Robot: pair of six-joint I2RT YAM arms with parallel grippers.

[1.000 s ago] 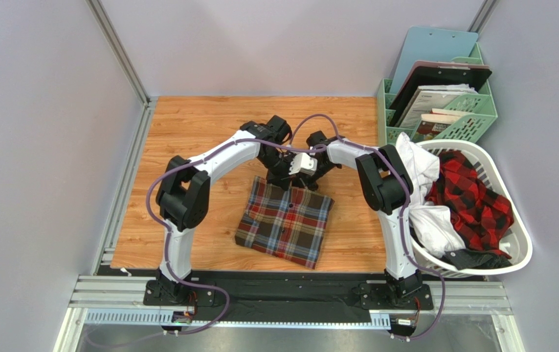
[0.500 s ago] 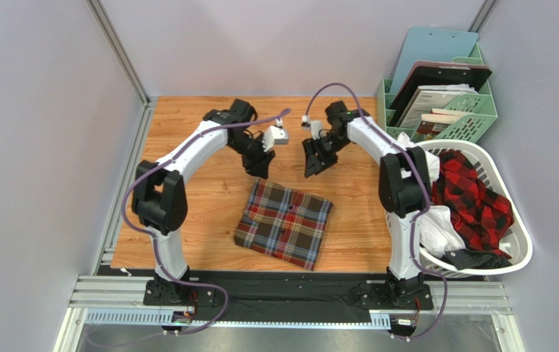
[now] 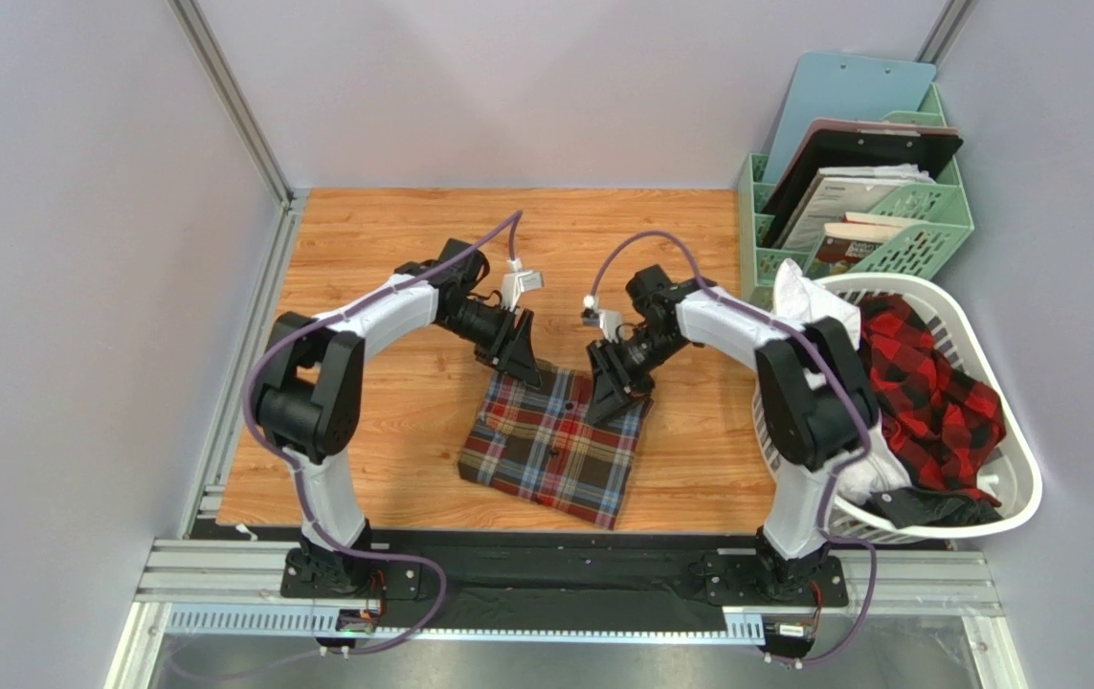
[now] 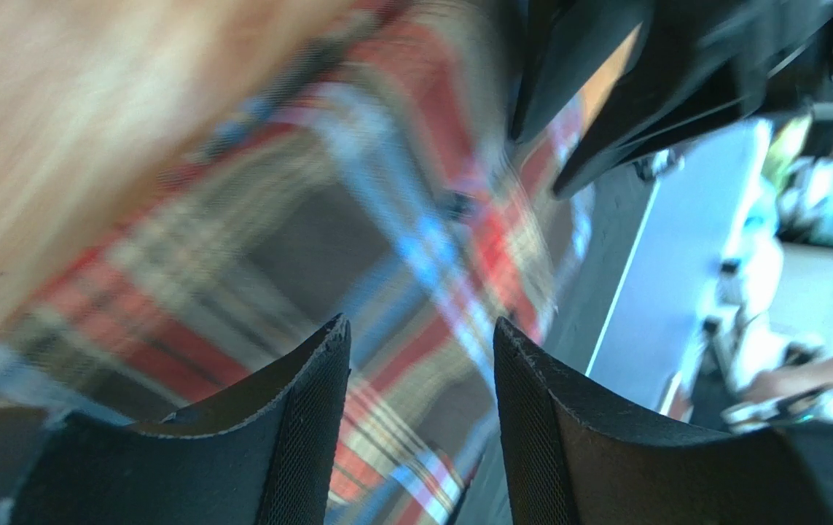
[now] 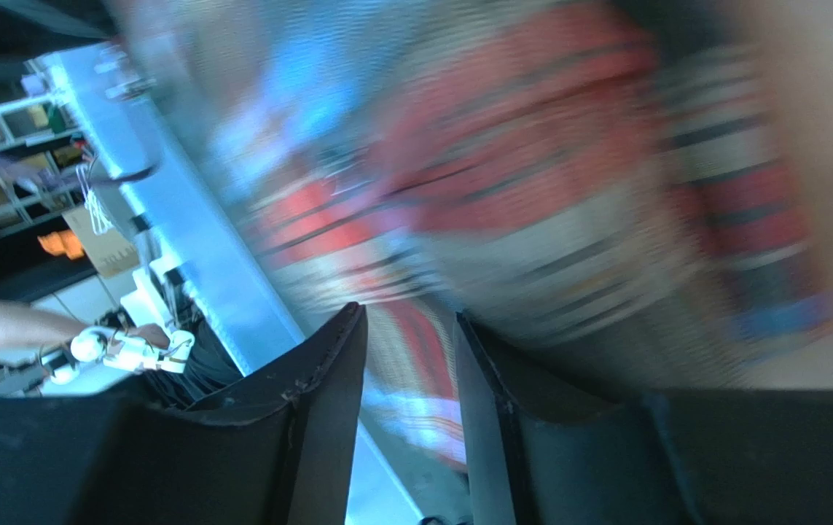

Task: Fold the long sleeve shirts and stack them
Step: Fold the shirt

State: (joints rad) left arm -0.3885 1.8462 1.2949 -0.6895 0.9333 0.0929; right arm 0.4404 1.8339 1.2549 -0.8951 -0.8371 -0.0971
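Note:
A dark brown-olive plaid shirt (image 3: 552, 448) lies folded into a rectangle on the wooden table (image 3: 366, 273). My left gripper (image 3: 522, 362) is low over its far left corner, jaws open with nothing between them; the left wrist view shows the gripper (image 4: 421, 328) over blurred plaid (image 4: 311, 230). My right gripper (image 3: 607, 396) is low over the far right corner, jaws a little apart and empty; the right wrist view shows the gripper (image 5: 410, 317) over blurred plaid (image 5: 563, 164). A red-and-black check shirt (image 3: 941, 388) lies in the basket.
A white laundry basket (image 3: 1005, 505) stands at the right edge with white clothes (image 3: 814, 319) and the check shirt. A green file organiser (image 3: 926, 230) with folders stands at the far right. Grey walls enclose the table on three sides.
Both grippers lifted off the shirt's far edge, swung up and apart towards the back, then came down again to its far corners. The shirt has stayed folded in place.

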